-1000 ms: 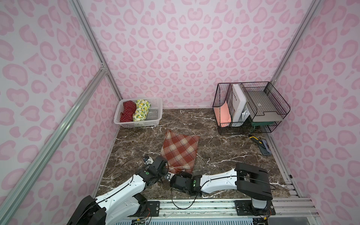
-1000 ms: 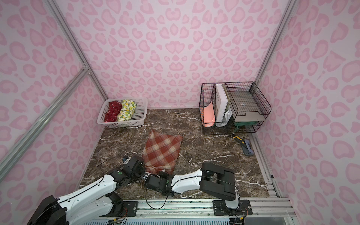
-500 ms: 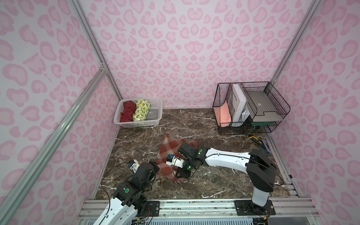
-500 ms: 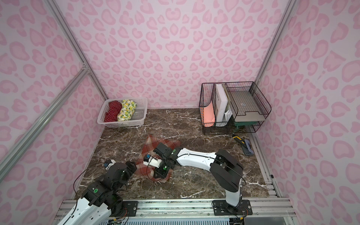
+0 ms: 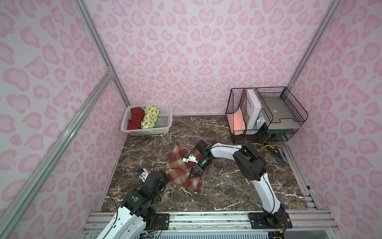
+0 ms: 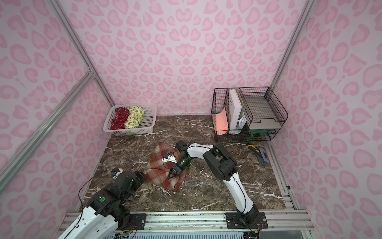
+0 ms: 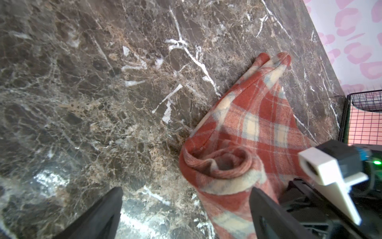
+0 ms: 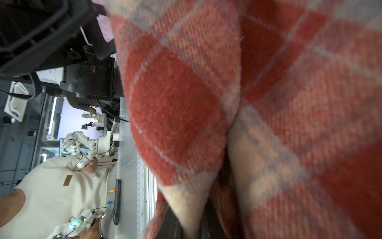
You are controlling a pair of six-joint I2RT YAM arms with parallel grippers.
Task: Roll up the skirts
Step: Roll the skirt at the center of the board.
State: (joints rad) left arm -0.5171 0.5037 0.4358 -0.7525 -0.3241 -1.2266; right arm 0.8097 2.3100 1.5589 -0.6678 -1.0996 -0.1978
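Plaid skirt (image 5: 182,165) lies mid-desk (image 5: 227,186), a little toward the left edge, and is only partly rolled. Its near end is curled into a loose coil (image 7: 223,165), seen end-on in the left wrist view, while the far part lies flat and tapers toward the back edge. Right gripper (image 5: 193,175) is clamped on a fold of cloth atop the coil — the right wrist view is filled with plaid pinched at the jaws. I judge this stops the thick fabric from springing open. Left gripper (image 7: 186,193) stands released, jaws spread wide with nothing between them, just beside the coil's left end. That looks like a stance for taking hold there, so the roll can be driven on evenly.

Basket (image 5: 148,131) sits in the far left corner and holds the red skirt (image 5: 135,119) and lemon skirt (image 5: 151,118), both rolled and side by side, with room on its right for a third. Rack (image 5: 270,88) in the far right corner holds a pink folder (image 5: 239,122), an upright white book (image 5: 253,111) and a grey tray (image 5: 283,125) — none of it part of the job.
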